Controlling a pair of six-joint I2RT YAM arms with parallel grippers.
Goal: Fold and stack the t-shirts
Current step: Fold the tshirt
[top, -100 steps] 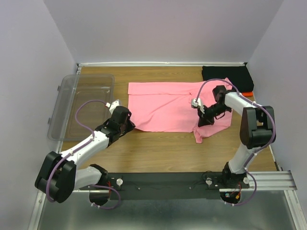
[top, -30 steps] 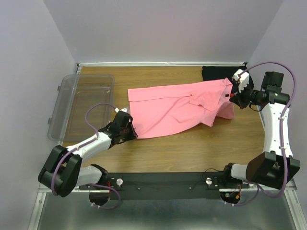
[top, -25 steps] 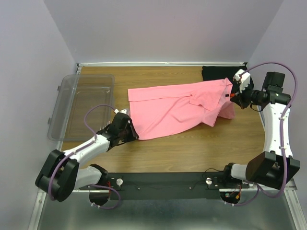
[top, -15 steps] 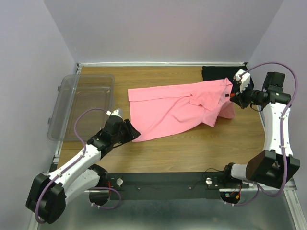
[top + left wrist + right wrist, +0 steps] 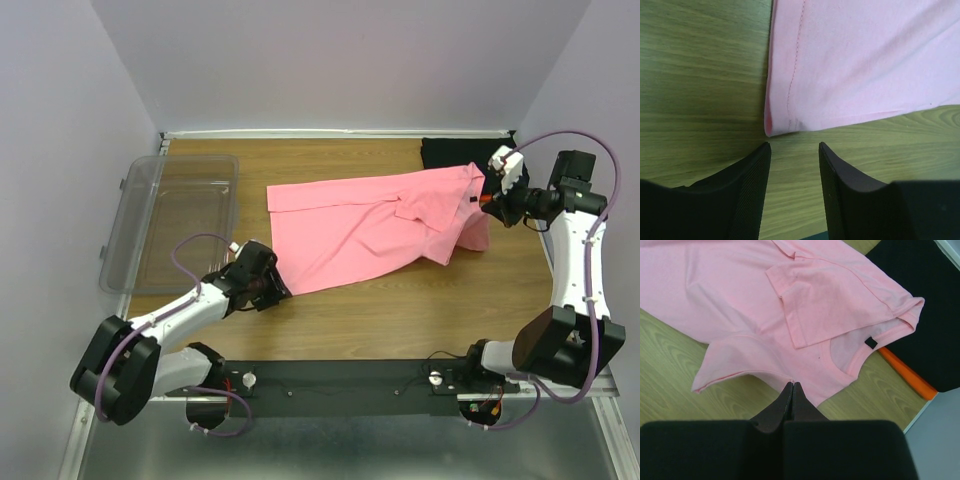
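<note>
The bright pink t-shirt [image 5: 370,225] lies spread across the middle of the table, slanting up to the right. My right gripper [image 5: 484,200] is shut on its right edge, and in the right wrist view the closed tips [image 5: 791,385] pinch a seam of the pink t-shirt [image 5: 740,300]. My left gripper [image 5: 279,291] is open just short of the shirt's near left corner [image 5: 774,127], with only bare wood between the fingers [image 5: 752,185]. The black t-shirt [image 5: 452,152] lies at the back right. An orange-red t-shirt [image 5: 903,375] shows as a strip under the black one [image 5: 920,280].
A clear plastic tub [image 5: 170,215] lies at the left side of the table. The side walls stand close on both sides. The black mounting rail [image 5: 340,385] with both arm bases runs along the near edge.
The left gripper has opened and now sits just off the pink shirt's near left corner, after its arm swung back and returned. The right gripper has moved up and to the right, shut on the shirt.
</note>
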